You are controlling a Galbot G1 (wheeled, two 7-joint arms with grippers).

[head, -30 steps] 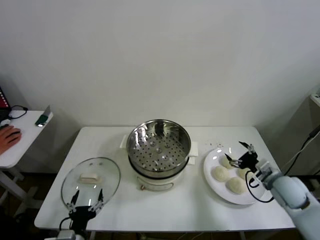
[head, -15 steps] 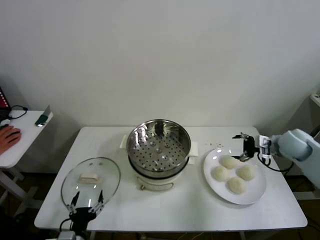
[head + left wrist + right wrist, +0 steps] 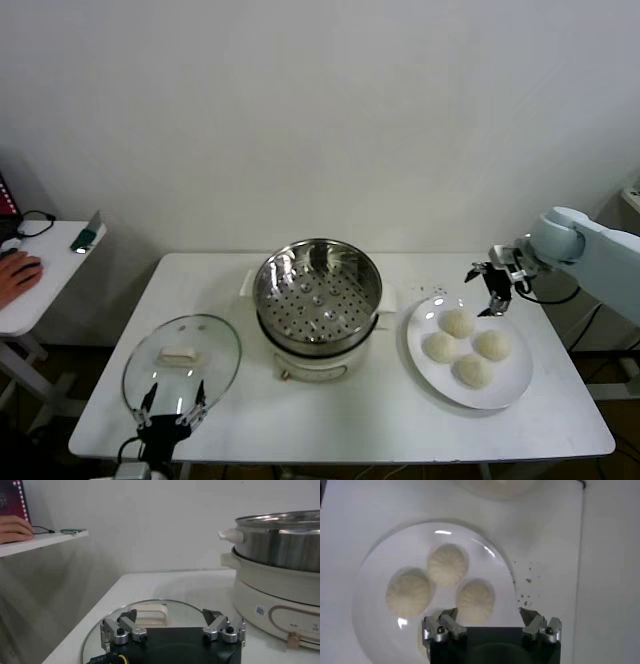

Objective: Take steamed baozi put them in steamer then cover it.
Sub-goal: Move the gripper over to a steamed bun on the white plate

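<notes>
Several cream-white baozi [image 3: 457, 322] lie on a white plate [image 3: 515, 378] at the table's right. My right gripper [image 3: 492, 290] hovers open and empty over the plate's far rim. In the right wrist view the gripper [image 3: 487, 614] is above the plate [image 3: 385, 555], with one baozi [image 3: 476, 599] just ahead of its fingers and others [image 3: 448, 564] beyond. The steel steamer [image 3: 318, 290] on its cream pot base stands at the table's middle, with nothing in it. The glass cover [image 3: 182, 358] lies flat at the front left. My left gripper [image 3: 172, 405] waits open at its near edge, facing the cover's handle [image 3: 150, 614].
A white side table [image 3: 40, 280] at far left holds a person's hand [image 3: 18, 270] and a small device [image 3: 88, 235]. Dark crumbs [image 3: 526, 587] dot the tabletop beside the plate. The pot base [image 3: 280, 595] rises close to the cover.
My right arm swung from the plate's near right side up and round to its far right; the gripper now hangs over the far rim. The left gripper has not moved.
</notes>
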